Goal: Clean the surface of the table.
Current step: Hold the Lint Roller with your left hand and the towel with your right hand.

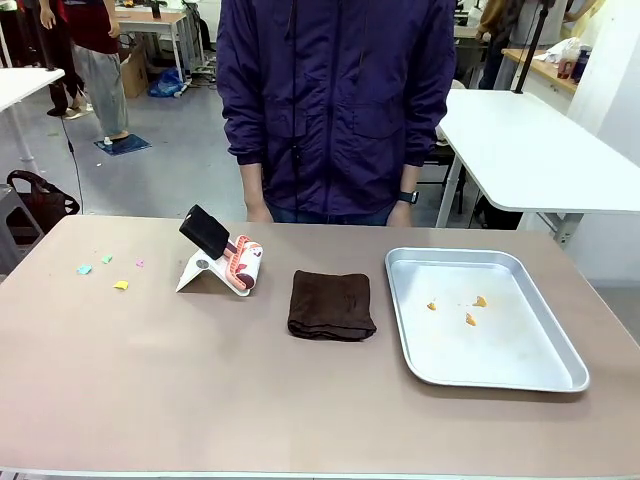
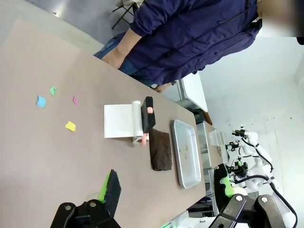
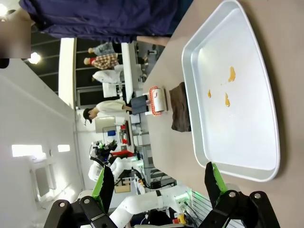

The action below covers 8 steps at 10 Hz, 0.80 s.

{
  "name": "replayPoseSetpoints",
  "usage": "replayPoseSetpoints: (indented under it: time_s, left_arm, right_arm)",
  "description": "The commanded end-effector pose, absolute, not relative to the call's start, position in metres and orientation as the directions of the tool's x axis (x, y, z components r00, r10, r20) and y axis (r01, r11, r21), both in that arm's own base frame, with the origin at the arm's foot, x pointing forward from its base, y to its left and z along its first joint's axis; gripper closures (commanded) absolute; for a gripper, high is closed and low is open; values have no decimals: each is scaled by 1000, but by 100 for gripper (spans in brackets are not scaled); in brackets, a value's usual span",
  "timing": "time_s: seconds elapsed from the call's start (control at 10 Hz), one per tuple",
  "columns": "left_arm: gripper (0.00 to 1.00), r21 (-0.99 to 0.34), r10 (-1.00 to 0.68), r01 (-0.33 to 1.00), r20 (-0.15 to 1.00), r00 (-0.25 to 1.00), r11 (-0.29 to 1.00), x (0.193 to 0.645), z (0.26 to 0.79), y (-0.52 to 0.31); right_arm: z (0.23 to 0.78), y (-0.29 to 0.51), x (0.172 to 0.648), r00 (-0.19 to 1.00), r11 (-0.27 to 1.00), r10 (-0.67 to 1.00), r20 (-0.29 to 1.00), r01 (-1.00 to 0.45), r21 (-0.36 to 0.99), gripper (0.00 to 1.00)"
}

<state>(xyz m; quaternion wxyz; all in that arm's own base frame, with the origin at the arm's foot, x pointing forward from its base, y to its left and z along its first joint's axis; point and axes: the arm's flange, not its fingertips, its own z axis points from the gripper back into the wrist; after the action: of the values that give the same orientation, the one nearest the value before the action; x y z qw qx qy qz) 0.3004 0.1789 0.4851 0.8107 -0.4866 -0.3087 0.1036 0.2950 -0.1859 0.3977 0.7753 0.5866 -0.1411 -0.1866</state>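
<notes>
Table (image 1: 150,380): near corners cut off; paper scraps (image 1: 120,285) tiny.

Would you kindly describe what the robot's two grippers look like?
The left gripper and right gripper match: black fingers with bright green pads on their inner faces, rising from black linkages with silver pins.

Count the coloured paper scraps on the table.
4, at the left end of the table: blue scrap, green scrap, pink scrap, yellow scrap. None looks hidden.
</notes>
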Motion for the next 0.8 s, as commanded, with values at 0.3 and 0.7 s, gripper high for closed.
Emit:
replayPoseSetpoints:
  time_s: [0.3, 0.7]
  left_arm:
    - [0, -857, 469, 134, 397, 789, 498, 296, 487, 182]
    - [0, -725, 247, 197, 457, 854, 660, 332, 535, 136]
  right_arm:
    - [398, -183, 297, 895, 249, -446, 0, 124, 961, 0]
    - [445, -91, 314, 898, 562, -399, 187, 79, 823, 0]
